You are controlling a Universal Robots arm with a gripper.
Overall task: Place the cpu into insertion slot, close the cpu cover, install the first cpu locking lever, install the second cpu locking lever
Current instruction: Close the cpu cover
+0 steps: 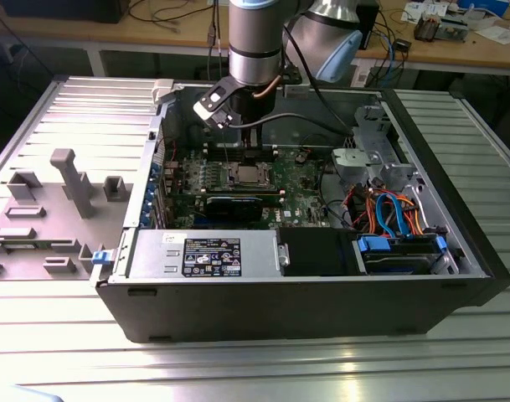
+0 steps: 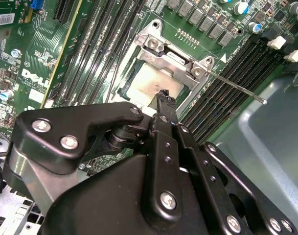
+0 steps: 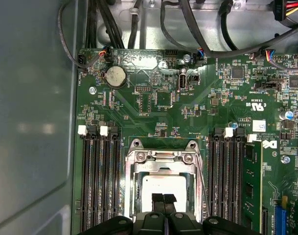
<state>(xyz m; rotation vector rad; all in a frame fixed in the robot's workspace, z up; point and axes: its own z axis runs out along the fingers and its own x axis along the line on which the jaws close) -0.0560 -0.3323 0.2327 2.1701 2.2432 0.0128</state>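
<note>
Carries white lettering across green board [image 3: 153,117]; black label [image 1: 211,256] on grey box [image 1: 150,255]. Has silver cpu [image 3: 153,183] seated under cover [image 3: 137,188] window. Holds claw [image 3: 164,197] narrow, empty, just above cpu.

**Robotics lab workbench**
An open computer case [image 1: 321,306] is sitting on a ribbed metal table [image 1: 238,368]; behind the case, wooden benches [image 1: 468,52] are carrying loose cables [image 1: 179,15] and electronics [image 1: 439,25], and beside it grey fixtures [image 1: 73,180] are standing
</note>
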